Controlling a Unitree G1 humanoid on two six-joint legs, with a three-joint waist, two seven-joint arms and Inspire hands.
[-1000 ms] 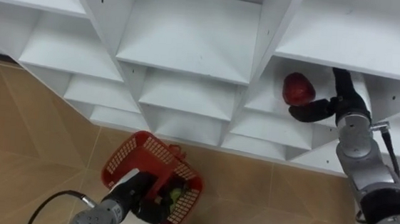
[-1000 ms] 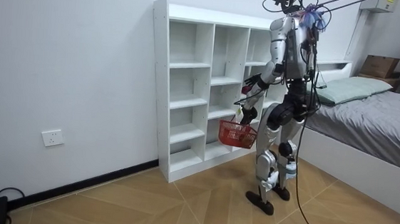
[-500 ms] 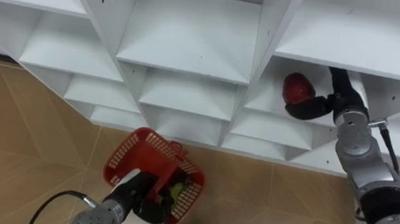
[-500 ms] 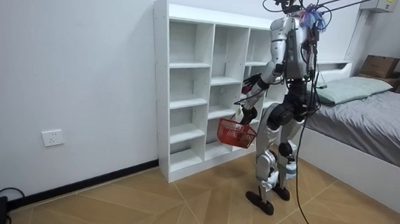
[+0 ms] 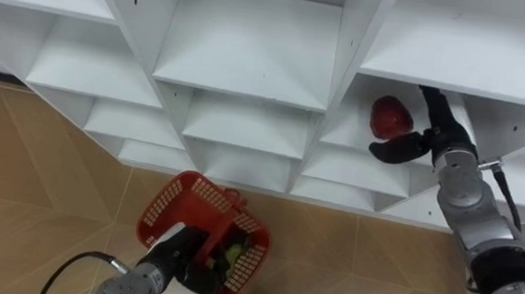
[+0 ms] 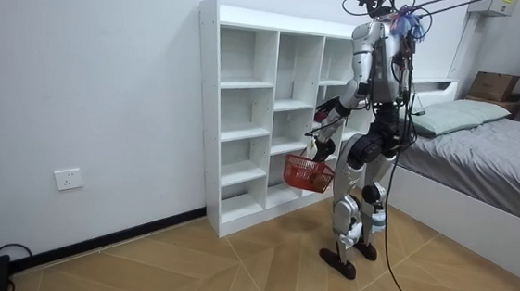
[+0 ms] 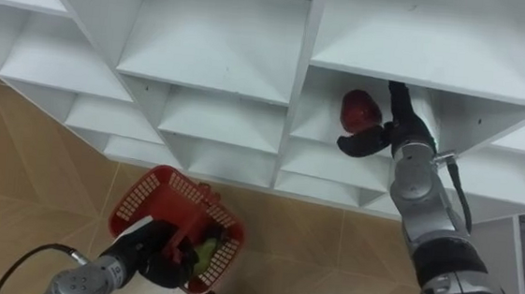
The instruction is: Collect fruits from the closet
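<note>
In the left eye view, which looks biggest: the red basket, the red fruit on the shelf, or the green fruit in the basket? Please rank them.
1. The basket, by far the largest.
2. The red fruit.
3. The green fruit looks smallest, but it is partly hidden in the basket, so its rank is less sure.

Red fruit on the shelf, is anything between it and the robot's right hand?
Nothing visible. The open right hand sits beside the red fruit in the same shelf compartment, thumb just below it. The left hand holds the red basket below.
</note>
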